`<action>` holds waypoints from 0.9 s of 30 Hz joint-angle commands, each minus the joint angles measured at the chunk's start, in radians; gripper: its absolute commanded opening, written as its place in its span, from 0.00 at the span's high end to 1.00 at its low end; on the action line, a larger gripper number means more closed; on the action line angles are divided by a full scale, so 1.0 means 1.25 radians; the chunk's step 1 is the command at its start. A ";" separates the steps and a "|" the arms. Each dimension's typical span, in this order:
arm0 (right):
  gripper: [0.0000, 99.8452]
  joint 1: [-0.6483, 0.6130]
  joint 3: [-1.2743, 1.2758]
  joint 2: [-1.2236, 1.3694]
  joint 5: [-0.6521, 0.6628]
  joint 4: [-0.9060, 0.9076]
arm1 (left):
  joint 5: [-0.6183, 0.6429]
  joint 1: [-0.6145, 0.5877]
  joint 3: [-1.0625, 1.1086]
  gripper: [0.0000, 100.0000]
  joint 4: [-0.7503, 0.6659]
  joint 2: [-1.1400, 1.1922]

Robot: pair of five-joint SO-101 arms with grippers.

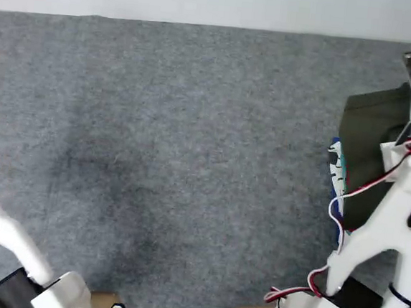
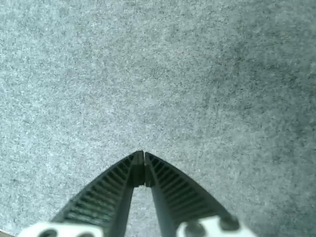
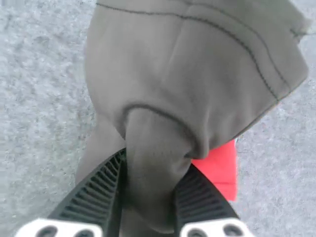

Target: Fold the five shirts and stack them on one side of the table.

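Olive shirt (image 3: 197,84) pinched in right tool (image 3: 155,165) (left tool (image 2: 143,159) closed above carpet (image 2: 207,74)).

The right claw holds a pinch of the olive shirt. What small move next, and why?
Probably open the right claw and leave the olive shirt on the stack: it grips a bunched fold, and the shirt lies over red cloth at the table's side.

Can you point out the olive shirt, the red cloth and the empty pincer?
olive shirt (image 3: 197,74), right wrist view, bunched middle.
red cloth (image 3: 219,170), right wrist view, patch under the shirt.
left pincer (image 2: 143,163), left wrist view, shut tips.
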 commanded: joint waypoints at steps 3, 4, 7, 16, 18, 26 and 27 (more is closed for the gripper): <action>0.99 0.037 -0.005 0.039 0.012 -0.026 | -0.010 -0.001 -0.029 1.00 0.011 -0.032; 0.99 0.045 -0.005 0.053 0.016 -0.026 | -0.010 -0.002 -0.029 1.00 0.012 -0.032; 0.99 0.064 -0.005 0.090 0.022 -0.034 | -0.010 -0.004 -0.029 1.00 0.014 -0.032; 0.99 0.143 -0.005 0.165 0.028 -0.154 | -0.010 -0.001 -0.029 1.00 0.014 -0.032; 0.96 0.152 -0.005 0.187 0.059 -0.157 | -0.010 -0.001 -0.029 1.00 0.014 -0.032; 0.74 0.160 -0.010 0.171 -0.011 -0.152 | -0.010 0.000 -0.026 1.00 0.014 -0.032; 0.74 0.158 -0.010 0.152 -0.011 -0.150 | -0.010 0.000 -0.026 1.00 0.014 -0.032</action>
